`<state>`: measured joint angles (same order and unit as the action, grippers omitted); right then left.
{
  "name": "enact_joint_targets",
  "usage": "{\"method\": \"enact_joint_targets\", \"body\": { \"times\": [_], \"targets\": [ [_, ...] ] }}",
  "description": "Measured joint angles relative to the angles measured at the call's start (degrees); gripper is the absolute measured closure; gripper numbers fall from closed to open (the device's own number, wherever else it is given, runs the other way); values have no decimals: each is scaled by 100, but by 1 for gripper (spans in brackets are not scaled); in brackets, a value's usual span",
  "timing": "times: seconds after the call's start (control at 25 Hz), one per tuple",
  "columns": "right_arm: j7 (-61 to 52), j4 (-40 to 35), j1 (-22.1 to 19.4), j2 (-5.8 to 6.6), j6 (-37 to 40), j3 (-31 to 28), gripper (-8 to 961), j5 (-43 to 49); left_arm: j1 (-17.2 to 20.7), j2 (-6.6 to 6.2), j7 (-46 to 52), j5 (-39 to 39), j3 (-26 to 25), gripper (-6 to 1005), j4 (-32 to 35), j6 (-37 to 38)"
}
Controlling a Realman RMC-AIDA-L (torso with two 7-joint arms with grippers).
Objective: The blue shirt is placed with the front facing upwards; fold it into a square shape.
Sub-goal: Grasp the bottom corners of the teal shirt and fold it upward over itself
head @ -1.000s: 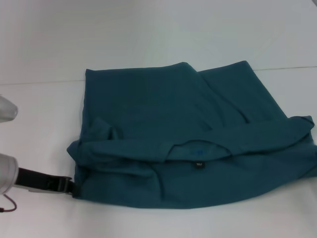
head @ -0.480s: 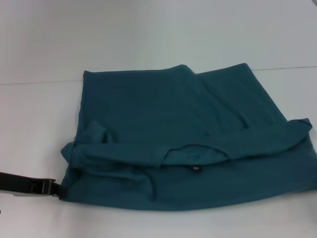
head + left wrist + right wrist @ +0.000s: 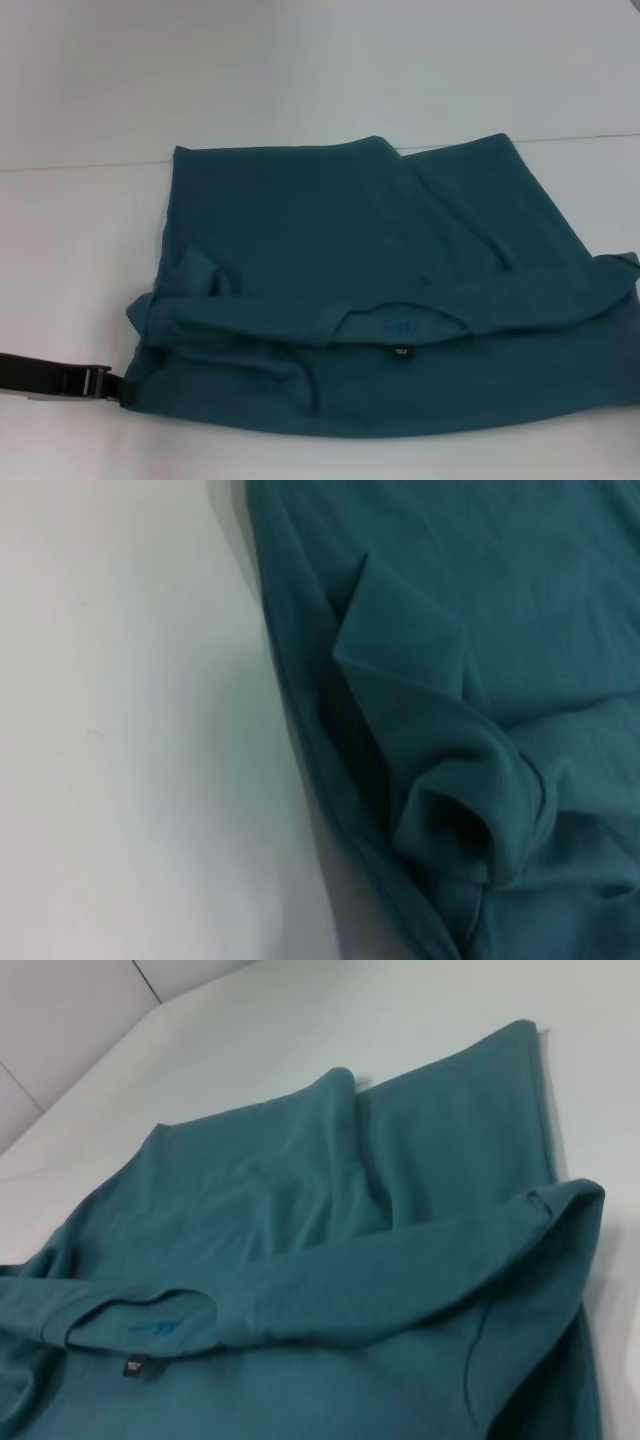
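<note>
The blue shirt [image 3: 380, 300] lies partly folded on the white table [image 3: 300, 80], its long axis running left to right across the robot's front. The small dark neck label [image 3: 400, 352] serves as the reference point here. It sits on the near side of the shirt, just below the folded-over collar band. To the label's left, the shirt ends in a bunched, rolled corner [image 3: 470, 820] of several layers. To the label's right, a folded sleeve edge [image 3: 560, 1205] forms the other end. Beyond the label, away from the robot, two flat panels meet at a shallow ridge.

The left gripper [image 3: 105, 383] is the only arm part in the head view: a dark strap-like section with a metal clasp, reaching in from the left border and ending right at the shirt's near-left corner. Its fingers lie at or under the cloth edge. They are closed and hold fabric.

The right gripper does not appear in any view. Its wrist camera looks across the shirt from the right end.

Judgement: the shirt is wider than it is deep, so a square calls for a fold across the left-right axis. The left arm is nearer the bunched corner, which probably needs flattening first.
</note>
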<state>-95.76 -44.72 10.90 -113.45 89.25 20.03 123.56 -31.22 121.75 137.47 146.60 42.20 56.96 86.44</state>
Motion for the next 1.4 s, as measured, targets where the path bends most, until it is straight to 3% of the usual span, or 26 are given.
{"method": "enact_joint_targets", "body": {
  "times": [0.48,0.76,1.0,1.4],
  "targets": [
    [119,7,-193,-9,24,-122,921,38,26,20,0,-107,-38,984,-5,89],
    [34,-41,231,54,44,-269,921,16,-180,-76,-15,-737,-185,976,161,88],
    [-244,-156,673,191,179,-376,921,10,-354,-173,36,-1243,-404,969,524,110],
    [-716,-715,1117,180,385,-377,921,-64,-422,-231,125,-1332,-707,958,695,102]
  ]
}}
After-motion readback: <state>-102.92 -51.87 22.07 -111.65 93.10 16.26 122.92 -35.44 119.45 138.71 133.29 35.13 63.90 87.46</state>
